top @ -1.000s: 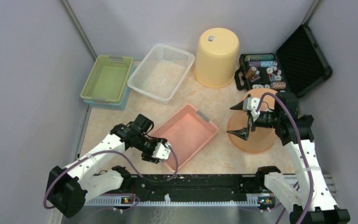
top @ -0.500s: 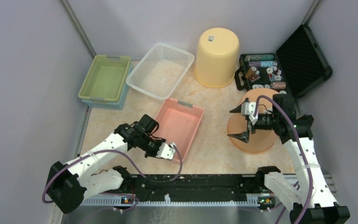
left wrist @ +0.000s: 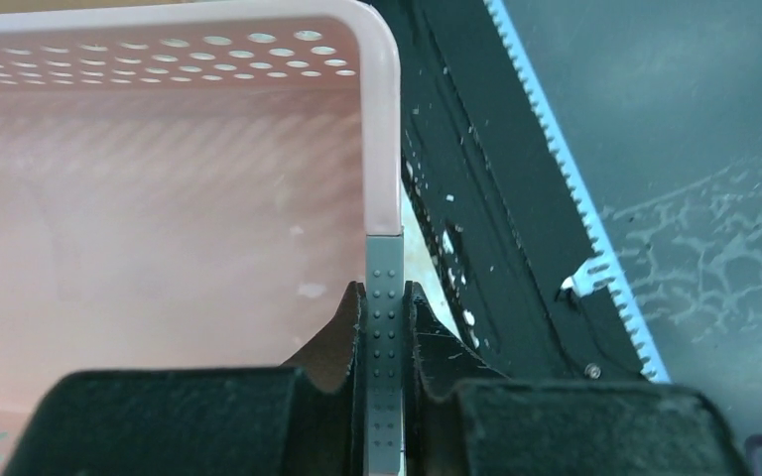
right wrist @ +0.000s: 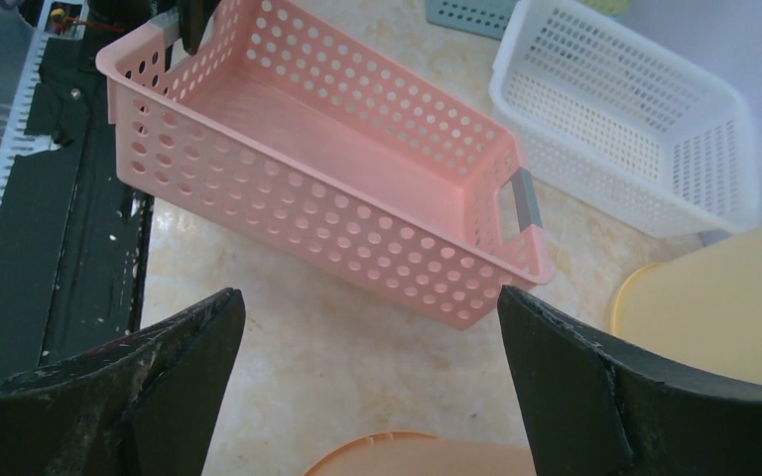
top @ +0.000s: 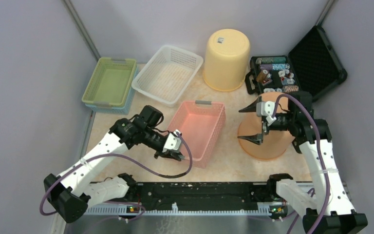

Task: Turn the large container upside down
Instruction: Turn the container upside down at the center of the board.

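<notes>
The large container is a pink perforated basket (top: 199, 127) (right wrist: 337, 139) in the middle of the table. It is tilted, with its near end raised. My left gripper (top: 175, 155) (left wrist: 385, 327) is shut on the grey handle (left wrist: 385, 288) at that near end, pinching it between both fingers. The far grey handle (top: 203, 103) (right wrist: 522, 201) is low near the table. My right gripper (top: 246, 125) (right wrist: 367, 327) hangs wide open to the right of the basket, above an orange upturned bucket (top: 268, 141) (right wrist: 427, 456), and holds nothing.
A yellow upturned bucket (top: 226, 58) stands at the back. A white mesh basket (top: 168, 74) and a green basket (top: 111, 83) sit at the back left. An open black case (top: 292, 68) of small items lies at the back right. A black rail (top: 199, 192) runs along the near edge.
My left gripper closed on the basket's near grey handle and lifted that end. The basket swung round to point away from me. The right gripper barely moved.
</notes>
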